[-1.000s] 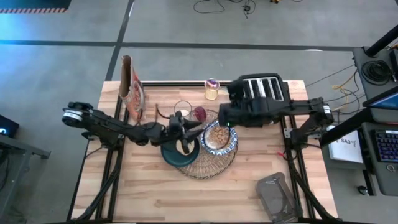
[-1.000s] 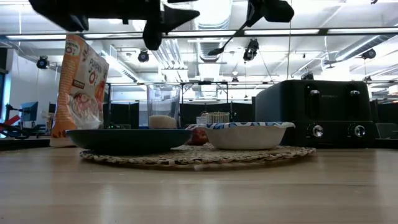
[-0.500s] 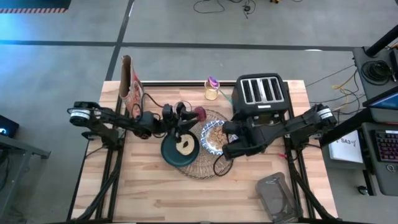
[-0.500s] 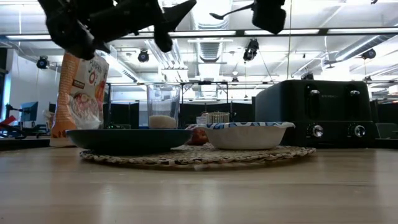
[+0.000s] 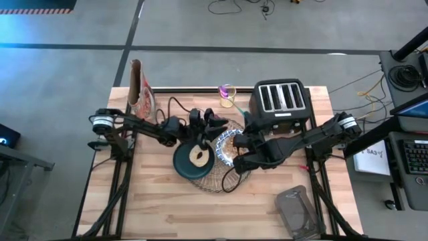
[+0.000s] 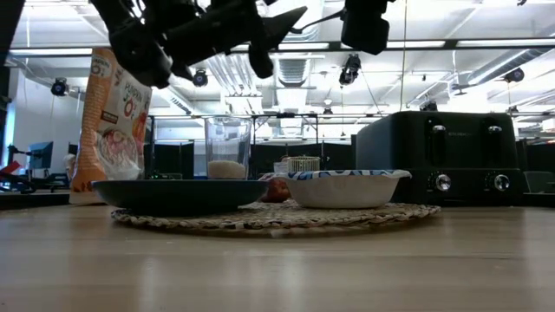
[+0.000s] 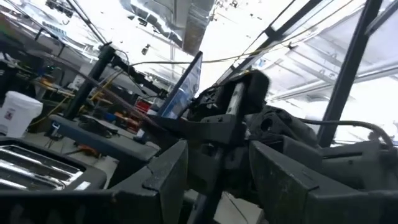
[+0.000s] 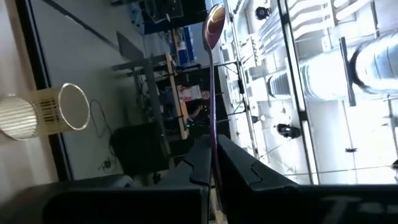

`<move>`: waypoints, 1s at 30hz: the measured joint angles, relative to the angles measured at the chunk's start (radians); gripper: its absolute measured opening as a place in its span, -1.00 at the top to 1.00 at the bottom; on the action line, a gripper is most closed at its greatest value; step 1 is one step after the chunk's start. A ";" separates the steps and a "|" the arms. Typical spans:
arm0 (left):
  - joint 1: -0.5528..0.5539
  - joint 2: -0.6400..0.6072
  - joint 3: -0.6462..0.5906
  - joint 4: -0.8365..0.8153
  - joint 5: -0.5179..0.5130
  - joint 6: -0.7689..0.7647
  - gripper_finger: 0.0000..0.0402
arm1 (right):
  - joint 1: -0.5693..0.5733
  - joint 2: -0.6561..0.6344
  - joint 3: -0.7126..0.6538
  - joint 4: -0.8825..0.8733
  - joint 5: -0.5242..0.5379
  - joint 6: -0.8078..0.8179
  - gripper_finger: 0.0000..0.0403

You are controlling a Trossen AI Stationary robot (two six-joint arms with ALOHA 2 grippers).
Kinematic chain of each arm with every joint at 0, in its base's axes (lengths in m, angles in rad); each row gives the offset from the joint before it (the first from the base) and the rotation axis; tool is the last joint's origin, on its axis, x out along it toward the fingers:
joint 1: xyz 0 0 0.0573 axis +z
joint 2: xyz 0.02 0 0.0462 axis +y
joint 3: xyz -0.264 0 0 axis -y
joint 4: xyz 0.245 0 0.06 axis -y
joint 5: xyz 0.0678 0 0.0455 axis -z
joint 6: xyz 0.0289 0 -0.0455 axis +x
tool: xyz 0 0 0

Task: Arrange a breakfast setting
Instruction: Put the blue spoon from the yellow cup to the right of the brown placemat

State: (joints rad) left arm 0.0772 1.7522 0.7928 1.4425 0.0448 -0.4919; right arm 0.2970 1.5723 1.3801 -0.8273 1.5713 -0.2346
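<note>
- High view for the biggest piece: round woven placemat [image 5: 224, 182] mid-table, with bare wood open on its near side.
- Behind the placemat, hard by its far right rim: black toaster [image 5: 281, 98]. Tight room there.
- On the placemat's left half: dark teal plate [image 5: 186, 167].
- On the placemat's right half, beside the plate: patterned bowl [image 5: 227, 144], partly under the right arm.
- High above the placemat's right half: right gripper [image 8: 213, 158], clamped tight on the spoon handle.
- High above the placemat's far left: left gripper [image 7: 214, 180], fingers apart, nothing held, close to the spoon tip. Likely a handover.
- At the placemat's far edge: small clear glass [image 6: 228, 146], upright.
- Smallest last: small spoon [image 8: 214, 68], long axis roughly level, scoop end toward the far side. Staying up for now, likely for a handover to the left arm.
</note>
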 joint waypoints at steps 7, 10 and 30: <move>0.022 0.026 0.025 0.011 -0.060 -0.060 0.22 | 0.000 0.001 0.002 0.005 0.000 -0.191 0.96; 0.035 0.025 0.026 0.022 -0.063 -0.080 0.22 | -0.003 0.001 0.002 0.009 0.000 -0.257 0.96; 0.126 0.025 0.024 -0.002 -0.009 -0.330 0.22 | -0.004 0.002 0.002 0.421 -0.135 -0.787 0.96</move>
State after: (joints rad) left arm 0.2035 1.7771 0.8165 1.4403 0.0360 -0.8215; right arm 0.2933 1.5738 1.3819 -0.4066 1.4360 -1.0221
